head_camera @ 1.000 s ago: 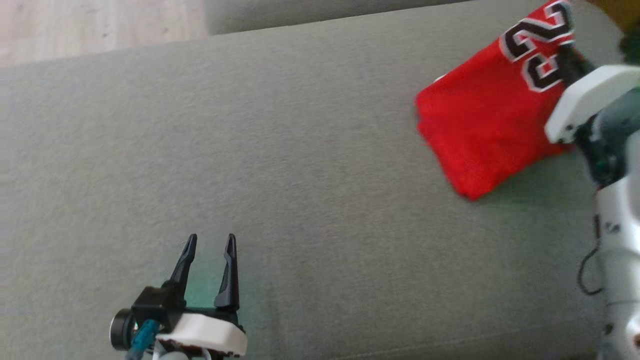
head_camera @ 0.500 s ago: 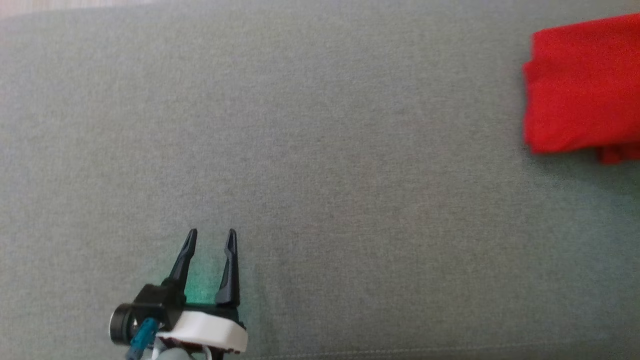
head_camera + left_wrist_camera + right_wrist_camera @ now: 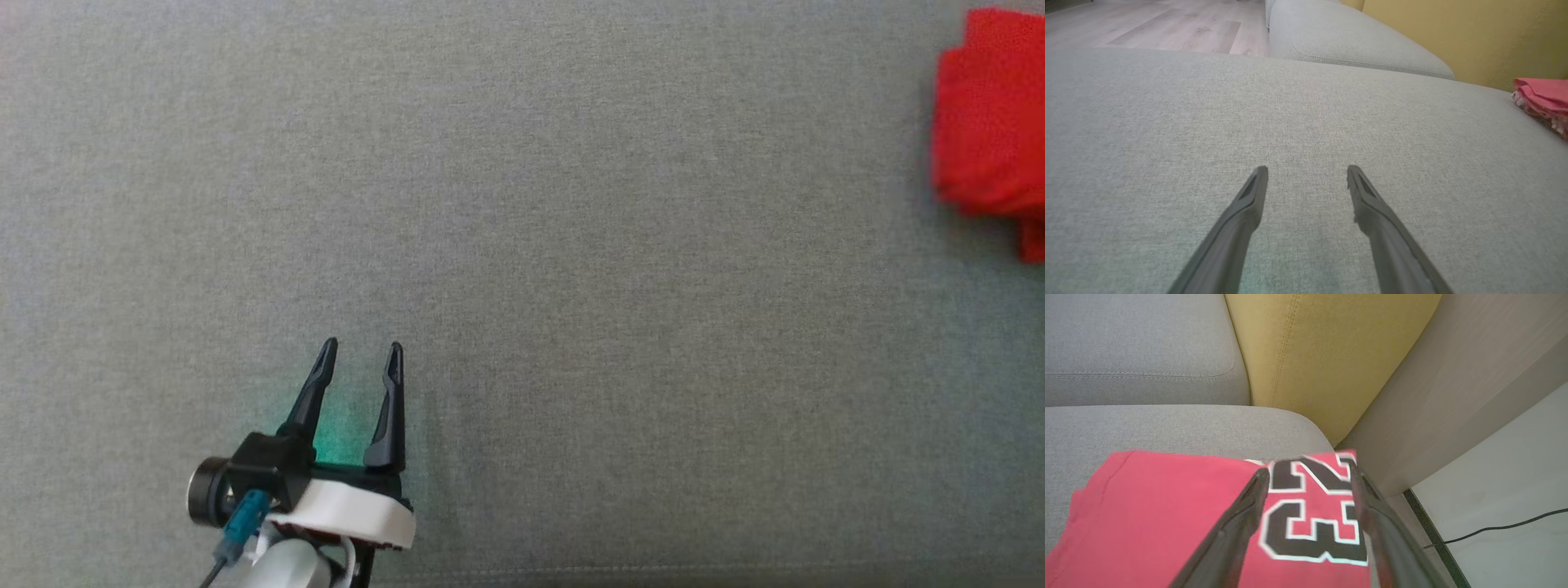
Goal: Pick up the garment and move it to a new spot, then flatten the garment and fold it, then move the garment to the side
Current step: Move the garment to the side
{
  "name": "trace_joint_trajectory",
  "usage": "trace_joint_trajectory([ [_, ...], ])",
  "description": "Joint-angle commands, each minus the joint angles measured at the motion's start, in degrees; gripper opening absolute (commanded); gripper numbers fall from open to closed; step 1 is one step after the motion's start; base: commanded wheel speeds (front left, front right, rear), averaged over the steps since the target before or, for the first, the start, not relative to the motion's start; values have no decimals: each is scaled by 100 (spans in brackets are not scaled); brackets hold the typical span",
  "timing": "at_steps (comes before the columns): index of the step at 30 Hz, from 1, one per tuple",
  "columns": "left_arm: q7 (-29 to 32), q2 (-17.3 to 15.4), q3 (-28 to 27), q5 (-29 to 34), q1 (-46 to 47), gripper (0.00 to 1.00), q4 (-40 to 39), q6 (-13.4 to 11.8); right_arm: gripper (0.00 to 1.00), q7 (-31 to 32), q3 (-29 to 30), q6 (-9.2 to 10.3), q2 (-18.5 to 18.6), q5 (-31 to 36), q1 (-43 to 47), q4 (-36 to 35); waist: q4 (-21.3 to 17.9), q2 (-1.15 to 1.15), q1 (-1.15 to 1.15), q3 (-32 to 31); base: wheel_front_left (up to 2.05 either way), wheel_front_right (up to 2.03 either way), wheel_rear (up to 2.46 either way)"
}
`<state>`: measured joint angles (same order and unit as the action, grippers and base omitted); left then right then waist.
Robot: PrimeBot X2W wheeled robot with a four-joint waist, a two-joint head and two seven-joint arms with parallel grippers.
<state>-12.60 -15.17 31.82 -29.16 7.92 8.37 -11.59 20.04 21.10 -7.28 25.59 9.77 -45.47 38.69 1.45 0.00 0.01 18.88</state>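
Observation:
The garment (image 3: 1167, 514) is a folded red jersey with a black-and-white number, lying near the corner of the grey sofa seat (image 3: 571, 245). My right gripper (image 3: 1308, 471) hovers just over the number, fingers spread wide, nothing pinched between them. In the head view the garment (image 3: 988, 114) lies at the far right edge. My left gripper (image 3: 359, 351) stands open over bare seat at the lower left, far from the garment. From the left wrist the garment (image 3: 1541, 96) lies at the right edge, and the left gripper (image 3: 1306, 171) is open.
A yellow backrest (image 3: 1323, 355) rises behind the seat corner, with a wooden panel (image 3: 1453, 388) beside it. A black cable (image 3: 1494, 528) lies on the pale floor to the right. A second grey cushion (image 3: 1351, 41) and wooden floor (image 3: 1167, 24) lie beyond the seat.
The head camera has swung, so the garment now sits at the picture's right edge and the right arm has passed out of that picture. The left gripper stays open.

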Motion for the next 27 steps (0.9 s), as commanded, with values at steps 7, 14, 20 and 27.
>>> trace_joint_trajectory([
  [7, -10, -123, -154, -15, 93, 100, -149, -40, 100, -636, -295, -21, -369, 141, -266, 77, -102, 0, -1, -273, 0, 0, 0],
  [14, -63, -190, -308, -127, -41, 100, -158, -101, 100, -1136, -1107, -21, -695, -340, -220, 94, -196, 0, -1, -793, 0, 0, 0],
  [20, -122, -228, -533, -279, -238, 100, -104, -192, 100, -1535, -1660, -21, -1034, -812, 255, -128, -203, 0, -1, -1422, 0, 0, 0],
  [27, -175, -202, -756, -454, -533, 100, -16, -268, 100, -1864, -1924, -21, -1475, -1153, 1162, -557, -178, 0, -1, -1987, 0, 0, 0],
])
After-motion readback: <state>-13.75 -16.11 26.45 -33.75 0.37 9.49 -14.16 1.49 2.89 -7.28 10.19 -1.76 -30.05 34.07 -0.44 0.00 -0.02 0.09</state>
